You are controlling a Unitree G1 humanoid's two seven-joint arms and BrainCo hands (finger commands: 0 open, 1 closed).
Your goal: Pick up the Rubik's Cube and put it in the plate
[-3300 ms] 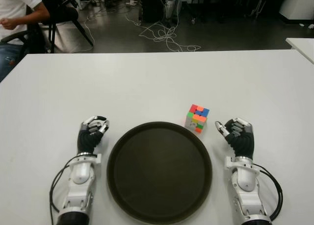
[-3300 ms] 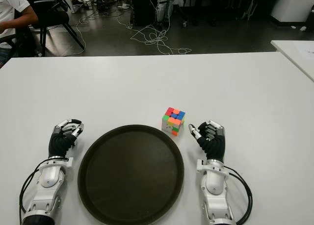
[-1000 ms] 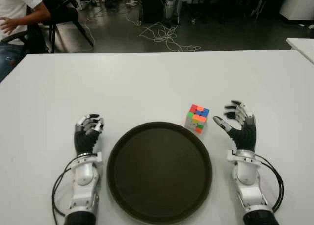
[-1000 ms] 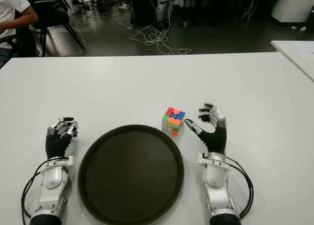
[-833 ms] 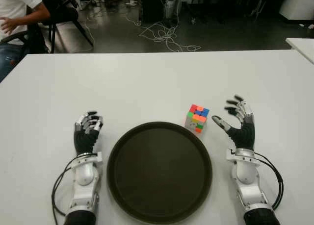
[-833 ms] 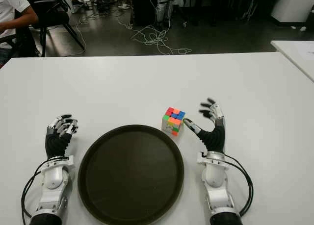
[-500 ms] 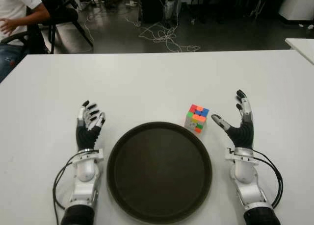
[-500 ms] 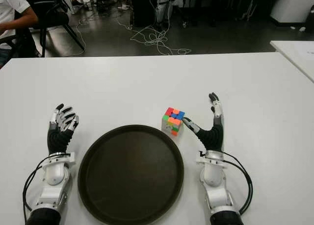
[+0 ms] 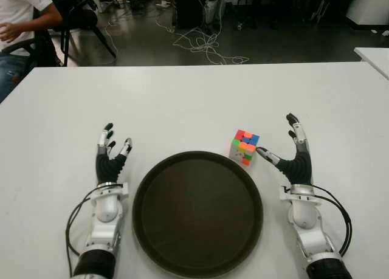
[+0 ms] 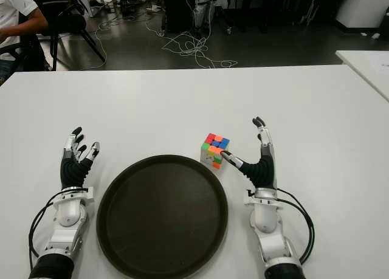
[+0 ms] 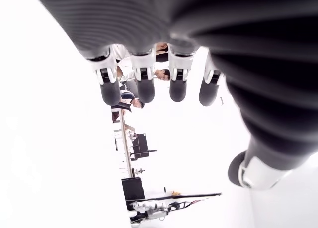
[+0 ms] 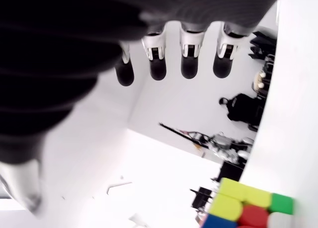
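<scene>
The Rubik's Cube (image 9: pixel 244 147) stands on the white table (image 9: pixel 182 103), just beyond the far right rim of the round dark plate (image 9: pixel 197 212). My right hand (image 9: pixel 290 151) is open beside the cube on its right, fingers straight up, the thumb reaching toward the cube without touching it. A corner of the cube (image 12: pixel 248 208) shows in the right wrist view below the spread fingers (image 12: pixel 189 59). My left hand (image 9: pixel 109 151) is open to the left of the plate, fingers (image 11: pixel 144 84) extended, holding nothing.
A person (image 9: pixel 24 17) sits on a chair beyond the table's far left corner. Cables (image 9: pixel 203 45) lie on the dark floor behind the table. Another white table's corner (image 9: pixel 374 54) shows at the right edge.
Both hands have gone from curled to fully spread. The right hand has moved forward and slightly left, its thumb now close to the cube. The cube and plate have not moved.
</scene>
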